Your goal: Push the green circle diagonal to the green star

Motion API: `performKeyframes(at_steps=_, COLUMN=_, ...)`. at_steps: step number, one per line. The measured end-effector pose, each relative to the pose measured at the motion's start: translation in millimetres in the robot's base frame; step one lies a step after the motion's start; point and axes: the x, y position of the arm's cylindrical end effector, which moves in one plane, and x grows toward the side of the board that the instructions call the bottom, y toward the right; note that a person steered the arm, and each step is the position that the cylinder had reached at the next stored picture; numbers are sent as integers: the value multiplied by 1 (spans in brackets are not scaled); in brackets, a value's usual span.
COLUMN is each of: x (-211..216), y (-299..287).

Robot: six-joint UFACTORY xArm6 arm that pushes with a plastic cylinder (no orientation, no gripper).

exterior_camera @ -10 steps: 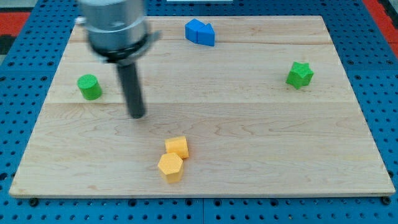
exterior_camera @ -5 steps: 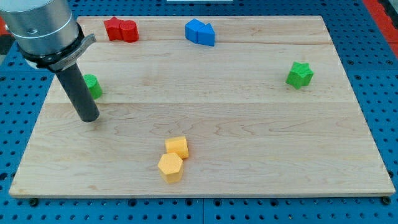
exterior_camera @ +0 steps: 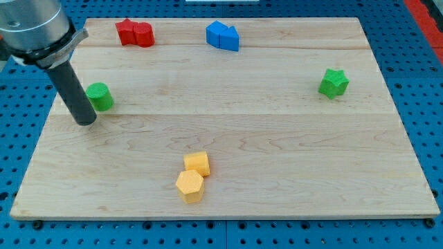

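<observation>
The counter (exterior_camera: 277, 138) is a pale wooden board of glued planks lying on a blue pegboard. On it, near the view's left edge, stands a green circle block (exterior_camera: 100, 96). Far to the view's right sits a green star block (exterior_camera: 333, 83). Along the top edge lie two touching red blocks (exterior_camera: 134, 32) and two touching blue blocks (exterior_camera: 222, 36). Near the bottom centre, two yellow blocks (exterior_camera: 193, 176) touch, the lower one hexagonal.
</observation>
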Motion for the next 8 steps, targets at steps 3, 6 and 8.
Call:
performKeyframes(at_steps=3, x=-42, y=11)
performKeyframes(at_steps=6, x=-62, y=123)
performKeyframes(at_steps=8, x=-57, y=245)
